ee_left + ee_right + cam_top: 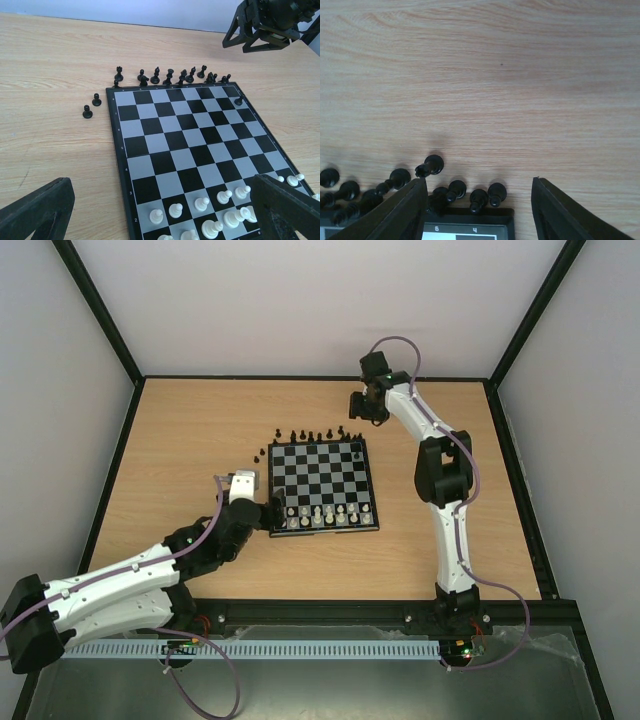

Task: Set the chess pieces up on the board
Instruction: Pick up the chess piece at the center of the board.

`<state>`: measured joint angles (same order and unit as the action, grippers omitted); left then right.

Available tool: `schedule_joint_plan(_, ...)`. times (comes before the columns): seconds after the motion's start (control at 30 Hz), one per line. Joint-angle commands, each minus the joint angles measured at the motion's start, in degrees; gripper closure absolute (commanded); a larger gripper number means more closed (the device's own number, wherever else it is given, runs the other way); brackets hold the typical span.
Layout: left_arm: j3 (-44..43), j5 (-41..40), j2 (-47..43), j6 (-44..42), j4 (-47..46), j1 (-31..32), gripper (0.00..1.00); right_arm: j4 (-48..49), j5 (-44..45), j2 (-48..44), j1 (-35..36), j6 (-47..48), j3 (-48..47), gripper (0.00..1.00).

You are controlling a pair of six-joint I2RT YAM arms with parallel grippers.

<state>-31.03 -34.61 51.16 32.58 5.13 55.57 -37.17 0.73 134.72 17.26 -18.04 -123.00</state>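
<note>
Presently my right claw (480, 180) hangs spread and empty, the black chess pieces (432, 164) crowded on the surface (520, 75) under and left of it, beside the edge of the board (470, 214). Tiny, glossy and light, they'd likely skid or tip, so I'd pinch one at its waist; my left claw (161, 181) gapes empty too.

The table (180, 440) is matt, pale wood-grain. The board (170, 145) looks glossy, perhaps plastic. Black chess pieces (432, 164) at its 12 o'clock edge shine smoothly.
</note>
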Motion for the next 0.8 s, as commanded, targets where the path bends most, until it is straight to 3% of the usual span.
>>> schedule_joint_plan(0.0, 0.5, -1.5, -0.9, -0.2, 0.6, -0.5, 0.01, -2.3, 1.5, 2.2, -0.2, 0.3, -1.6, 0.45)
schedule_joint_plan(0.2, 0.5, -1.4, -1.0, -0.3, 0.5, -0.5, 0.01, -3.1, 2.0, 3.0, -0.2, 0.2, -1.6, 0.55)
schedule_joint_plan(0.77, 0.4, -0.9, 0.4, -0.4, -0.1, -0.5, 0.01, -7.1, 3.9, 5.9, 0.0, 0.5, -2.2, 0.68)
